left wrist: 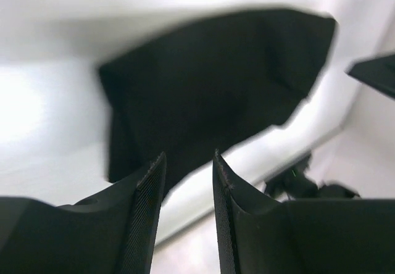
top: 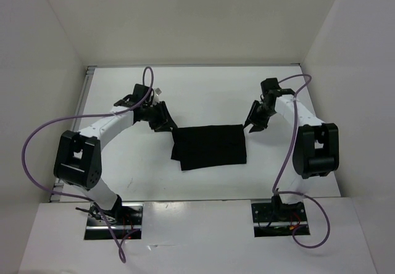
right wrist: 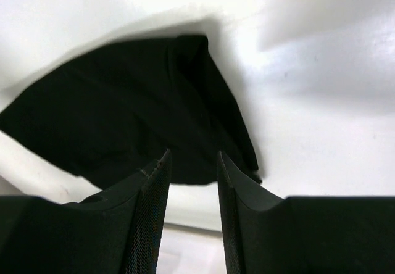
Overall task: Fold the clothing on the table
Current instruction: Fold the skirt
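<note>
The clothing (top: 210, 145) lies flat on the table (top: 203, 92). The left gripper (top: 166, 124) and right gripper (top: 253, 126) flank it, fingers partly parted and seemingly holding nothing.

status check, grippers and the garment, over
left gripper open, empty. right gripper open, empty. black garment flat on the table, one gripper by each far corner. nothing in the way.

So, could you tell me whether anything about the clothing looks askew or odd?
Only slightly: the clothing lies folded on the table a little rotated, and at its near-left corner the layers do not line up, one edge poking out.
</note>
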You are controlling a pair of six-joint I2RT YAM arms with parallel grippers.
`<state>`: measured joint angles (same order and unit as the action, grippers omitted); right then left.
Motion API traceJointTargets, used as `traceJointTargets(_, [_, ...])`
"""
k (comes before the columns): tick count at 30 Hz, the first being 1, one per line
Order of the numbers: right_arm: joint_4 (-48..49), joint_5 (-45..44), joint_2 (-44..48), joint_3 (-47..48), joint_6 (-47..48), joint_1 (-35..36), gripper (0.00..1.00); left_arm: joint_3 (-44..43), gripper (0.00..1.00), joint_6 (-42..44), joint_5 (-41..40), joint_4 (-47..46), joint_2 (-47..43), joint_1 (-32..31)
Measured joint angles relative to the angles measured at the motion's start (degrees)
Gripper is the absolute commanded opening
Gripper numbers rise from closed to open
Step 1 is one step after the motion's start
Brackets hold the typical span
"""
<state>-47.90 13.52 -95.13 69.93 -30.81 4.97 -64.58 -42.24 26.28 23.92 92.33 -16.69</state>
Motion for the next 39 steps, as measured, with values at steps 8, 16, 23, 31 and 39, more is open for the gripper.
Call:
traceJointTargets(8, [3.8, -1.1, -4.4, 3.5, 0.0, 0.0, 0.41, 0.1, 0.44, 0.0, -7.2, -2.8, 1.7, 2.1])
traceJointTargets(16, [4.3, -1.4, -6.2, 4.3, 0.0, 0.0, 0.41, 0.1, 0.44, 0.1, -8.1, -4.6, 7.7, 2.1])
traceJointTargets(23, [4.7, -1.4, -6.5, 4.4, 0.0, 0.0, 0.41, 0.7, 0.44, 0.0, -6.7, -6.0, 8.2, 2.1])
traceJointTargets(31, [4.9, -2.2, -6.7, 4.4, 0.0, 0.0, 0.41, 6.1, 0.4, -1.7, -5.1, -8.8, 8.1, 0.6])
traceJointTargets(39, [5.4, -2.2, -6.7, 4.3, 0.0, 0.0, 0.41, 7.5, 0.4, -3.3, -4.3, -9.5, 7.9, -0.1])
